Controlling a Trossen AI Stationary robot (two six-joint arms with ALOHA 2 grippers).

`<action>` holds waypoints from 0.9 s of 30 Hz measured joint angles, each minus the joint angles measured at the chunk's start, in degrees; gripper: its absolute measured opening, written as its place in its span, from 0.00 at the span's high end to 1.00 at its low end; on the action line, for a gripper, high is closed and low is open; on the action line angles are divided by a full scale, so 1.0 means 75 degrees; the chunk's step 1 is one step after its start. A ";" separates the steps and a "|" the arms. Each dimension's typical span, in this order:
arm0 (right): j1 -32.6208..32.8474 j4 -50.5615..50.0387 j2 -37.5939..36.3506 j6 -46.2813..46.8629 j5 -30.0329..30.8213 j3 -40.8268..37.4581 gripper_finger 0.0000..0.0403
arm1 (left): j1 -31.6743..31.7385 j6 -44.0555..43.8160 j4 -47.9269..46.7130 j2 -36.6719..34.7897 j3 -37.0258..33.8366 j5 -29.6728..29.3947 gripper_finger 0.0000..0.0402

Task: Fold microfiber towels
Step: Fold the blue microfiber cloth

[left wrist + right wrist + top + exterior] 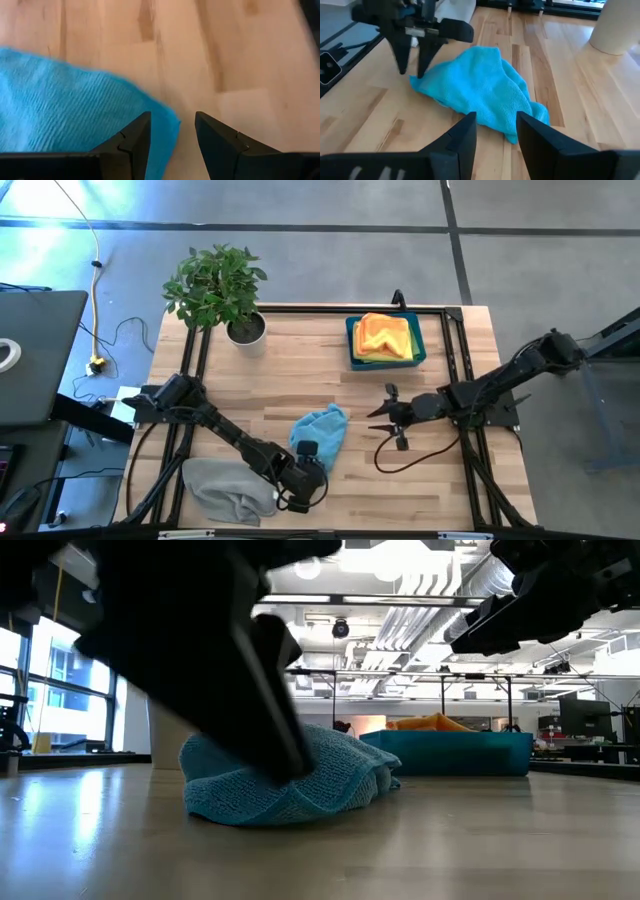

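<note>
The light blue towel [321,434] sat crumpled mid-table, toward the front. The left gripper [410,71] was right at its near corner, jaws parted with one finger over the cloth edge, nothing pinched. The right gripper [391,416] hovered just beside the towel's right side, jaws apart and empty too. A grey towel [225,488] lay at the front left, and orange and yellow towels [382,336] sat in the blue bin [352,346].

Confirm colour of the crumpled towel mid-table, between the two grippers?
Light blue. The crumpled towel shows best in the right wrist view, plain with no pattern.
</note>
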 joint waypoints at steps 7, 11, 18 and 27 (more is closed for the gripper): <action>0.0088 0.0105 0.0000 -0.0013 0.0016 -0.0003 0.67 | -0.0024 -0.0022 -0.0037 0.0100 -0.0006 -0.0084 0.64; 0.0088 0.0106 0.0000 -0.0017 0.0205 -0.0003 0.67 | -0.0030 -0.0020 0.0130 0.0317 0.0003 -0.0093 0.64; 0.0085 0.0075 0.0000 0.0000 0.0366 -0.0003 0.67 | -0.0012 -0.0274 0.0204 0.0450 0.0012 -0.0241 0.68; 0.0085 0.0054 0.0000 0.0168 0.0346 -0.0003 0.67 | 0.0040 -0.0323 -0.0010 0.0410 0.0013 -0.0311 0.98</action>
